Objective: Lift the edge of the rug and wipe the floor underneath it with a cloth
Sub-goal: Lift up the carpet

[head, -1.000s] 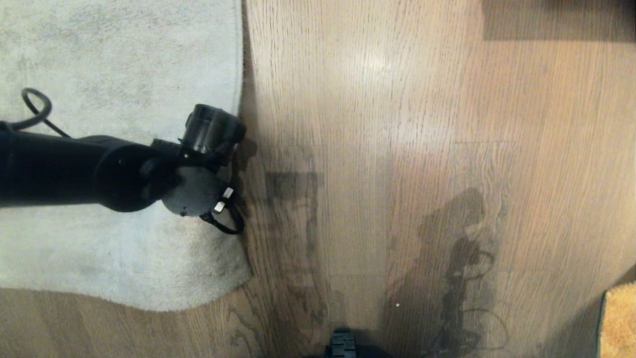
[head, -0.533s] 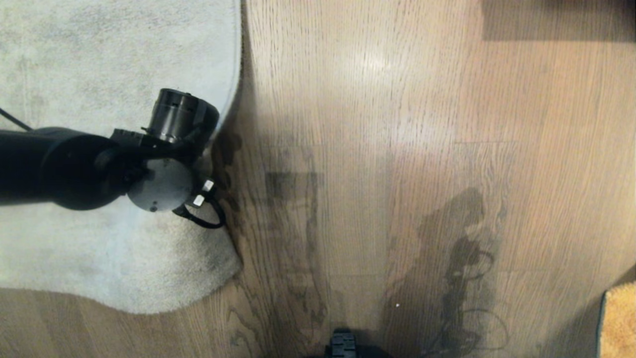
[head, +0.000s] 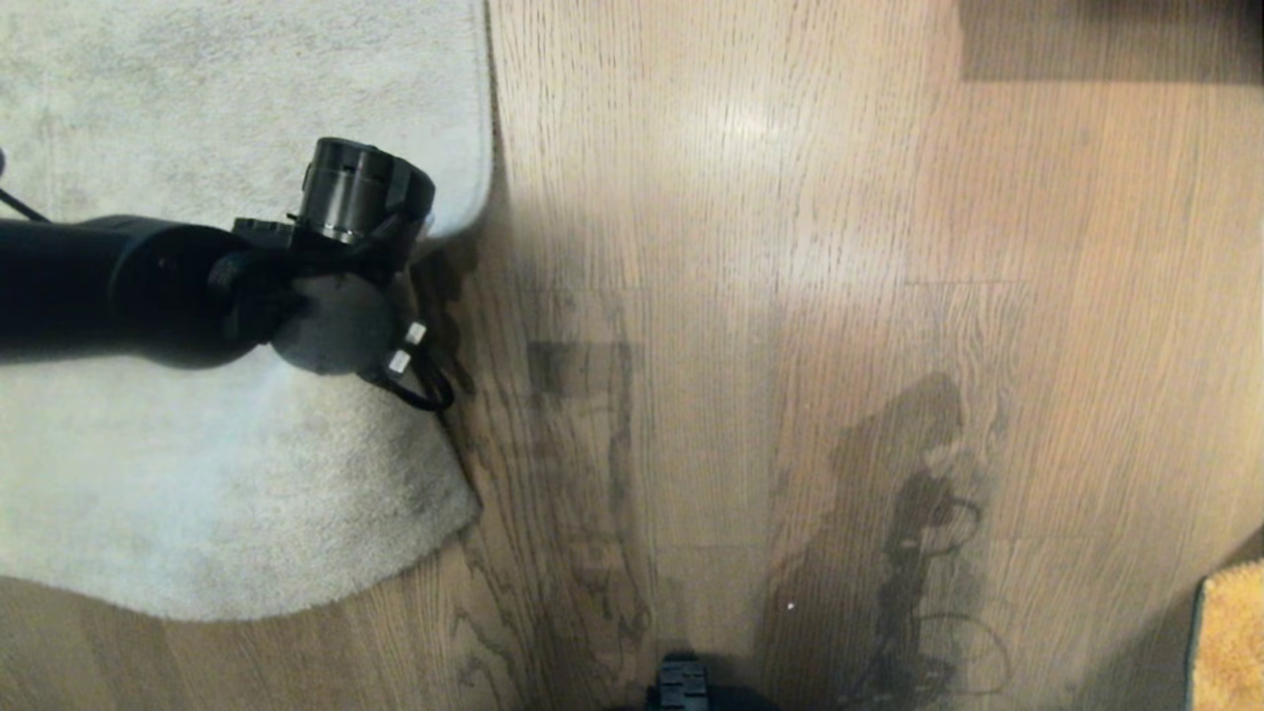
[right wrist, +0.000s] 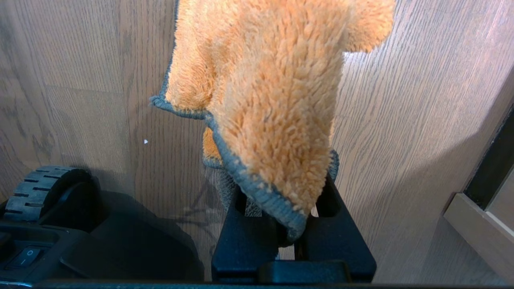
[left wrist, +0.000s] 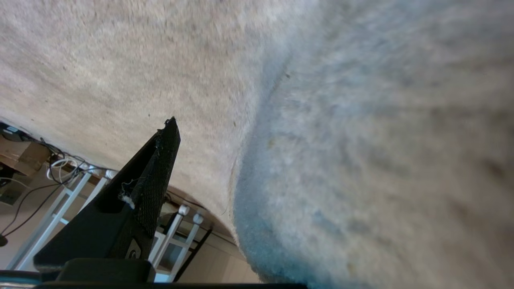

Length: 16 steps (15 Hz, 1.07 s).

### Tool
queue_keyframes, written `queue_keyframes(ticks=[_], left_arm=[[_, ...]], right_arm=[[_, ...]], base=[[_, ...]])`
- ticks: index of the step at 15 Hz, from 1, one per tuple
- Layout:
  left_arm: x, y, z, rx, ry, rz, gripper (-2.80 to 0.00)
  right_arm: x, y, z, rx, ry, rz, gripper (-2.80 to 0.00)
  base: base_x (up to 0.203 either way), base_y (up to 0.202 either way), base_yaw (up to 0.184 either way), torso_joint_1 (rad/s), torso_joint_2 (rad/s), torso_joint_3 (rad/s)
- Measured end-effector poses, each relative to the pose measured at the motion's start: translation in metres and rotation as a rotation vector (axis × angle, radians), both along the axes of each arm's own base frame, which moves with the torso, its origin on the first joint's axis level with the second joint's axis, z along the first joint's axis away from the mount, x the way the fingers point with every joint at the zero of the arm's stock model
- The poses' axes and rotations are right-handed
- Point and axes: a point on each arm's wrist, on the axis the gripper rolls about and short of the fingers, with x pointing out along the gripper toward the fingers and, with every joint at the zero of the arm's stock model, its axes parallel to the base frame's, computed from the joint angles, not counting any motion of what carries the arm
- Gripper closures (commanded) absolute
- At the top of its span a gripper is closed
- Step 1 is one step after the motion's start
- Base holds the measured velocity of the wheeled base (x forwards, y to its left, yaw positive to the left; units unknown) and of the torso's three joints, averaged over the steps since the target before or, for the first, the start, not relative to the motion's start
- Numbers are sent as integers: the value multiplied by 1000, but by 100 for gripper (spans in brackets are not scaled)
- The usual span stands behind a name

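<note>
The light grey rug [head: 197,109] covers the left of the head view, with brown plank floor [head: 790,247] to its right. My left arm's wrist [head: 346,306] hangs over the rug edge [head: 486,148], which bends inward and lifts just beside it. In the left wrist view my left gripper [left wrist: 261,140] is open. One black finger [left wrist: 160,168] shows, and a raised fold of rug [left wrist: 361,160] hides the other. My right gripper [right wrist: 281,192] is shut on the orange cloth [right wrist: 273,92], low over the floor. A corner of the cloth [head: 1229,637] shows at the bottom right.
My base's front [head: 681,683] and a wheel [right wrist: 40,192] sit close by on the floor. A dark furniture base [head: 1106,39] lies at the far right, and a cabinet edge [right wrist: 482,228] is beside the right gripper. White frame legs [left wrist: 60,208] and cables stand past the rug.
My left wrist has moved left and away from me over the rug. The rug edge beside it, straight before, now curls inward and bares more floor. The cloth corner has not moved.
</note>
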Motion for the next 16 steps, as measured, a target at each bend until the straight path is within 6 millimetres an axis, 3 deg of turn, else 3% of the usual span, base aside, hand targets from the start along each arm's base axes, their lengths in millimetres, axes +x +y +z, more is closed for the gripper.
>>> queue_keyframes(ticks=[4, 7, 16], left_arm=[[11, -10, 10, -20, -45, -16, -280], [10, -12, 2, -14, -21, -28, -280], [-34, -4, -39, 70, 147, -56, -280]], right_arm=[[0, 0, 0, 0, 0, 0, 0], [0, 0, 0, 0, 0, 0, 0], [0, 0, 0, 0, 0, 0, 0]], base=[[0, 0, 0, 0, 0, 0], [0, 0, 0, 0, 0, 0], [0, 0, 0, 0, 0, 0]])
